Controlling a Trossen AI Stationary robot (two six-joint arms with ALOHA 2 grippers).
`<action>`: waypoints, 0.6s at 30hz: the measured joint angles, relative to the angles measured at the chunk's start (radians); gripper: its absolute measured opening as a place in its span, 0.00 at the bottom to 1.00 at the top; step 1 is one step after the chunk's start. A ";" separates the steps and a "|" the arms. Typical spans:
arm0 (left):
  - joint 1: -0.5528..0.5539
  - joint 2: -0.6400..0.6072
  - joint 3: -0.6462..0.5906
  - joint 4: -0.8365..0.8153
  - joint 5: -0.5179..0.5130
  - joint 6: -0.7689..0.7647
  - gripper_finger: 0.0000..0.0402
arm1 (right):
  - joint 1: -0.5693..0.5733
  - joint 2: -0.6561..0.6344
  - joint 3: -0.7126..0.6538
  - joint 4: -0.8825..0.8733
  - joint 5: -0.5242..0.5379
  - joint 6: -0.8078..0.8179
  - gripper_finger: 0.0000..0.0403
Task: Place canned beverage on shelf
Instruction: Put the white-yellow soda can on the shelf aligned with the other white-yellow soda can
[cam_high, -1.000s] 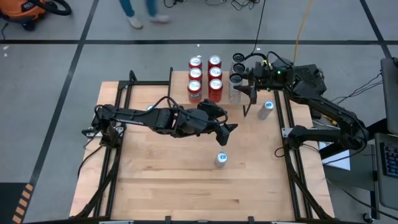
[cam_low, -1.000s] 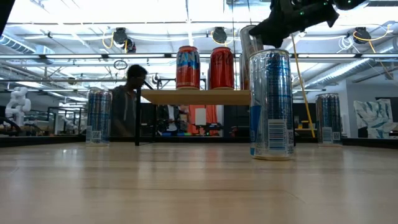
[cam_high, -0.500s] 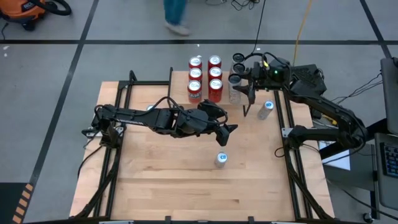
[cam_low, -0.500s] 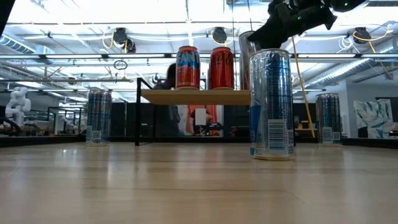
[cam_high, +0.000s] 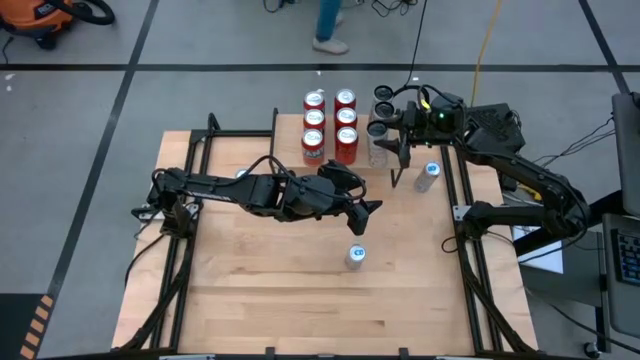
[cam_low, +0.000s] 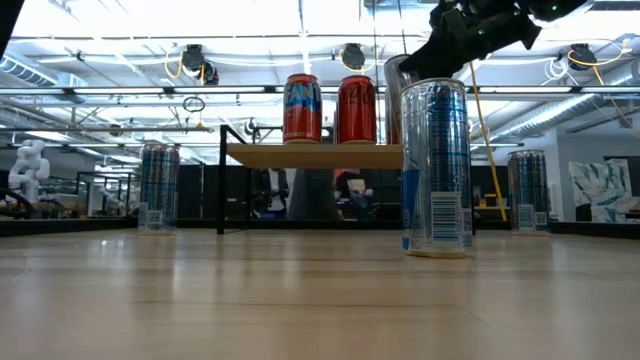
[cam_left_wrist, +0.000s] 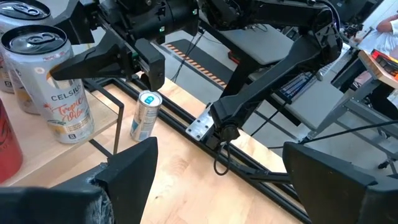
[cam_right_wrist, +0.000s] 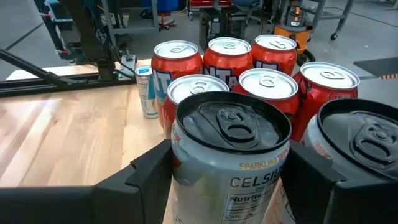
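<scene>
Our right pincer (cam_high: 385, 140) sits at the shelf's (cam_low: 310, 156) right end with its fingers around a pale Celsius can (cam_right_wrist: 231, 163); the can stands upright and looks gripped rather than released, though we cannot be sure it already rests on the board. We judge it is held there to fill the open spot beside the six red cans (cam_high: 330, 125), next to a second Celsius can (cam_right_wrist: 364, 149). Its label reads "SPARKLING" and "CELSIUS". Our left pincer (cam_high: 372, 206) waits wide apart and empty over mid-table. A slim blue can (cam_high: 355, 256) stands near it, another (cam_high: 429, 175) by the right rail.
</scene>
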 joint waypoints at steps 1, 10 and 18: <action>0.000 0.000 0.000 0.000 0.000 0.000 0.87 | 0.000 0.000 0.001 -0.004 0.000 -0.001 0.56; 0.000 0.000 0.000 -0.002 0.000 0.000 0.87 | 0.000 -0.001 0.002 -0.018 0.000 -0.001 0.56; 0.000 0.000 0.000 -0.002 0.000 0.000 0.87 | 0.000 -0.001 0.002 -0.022 0.002 0.001 0.62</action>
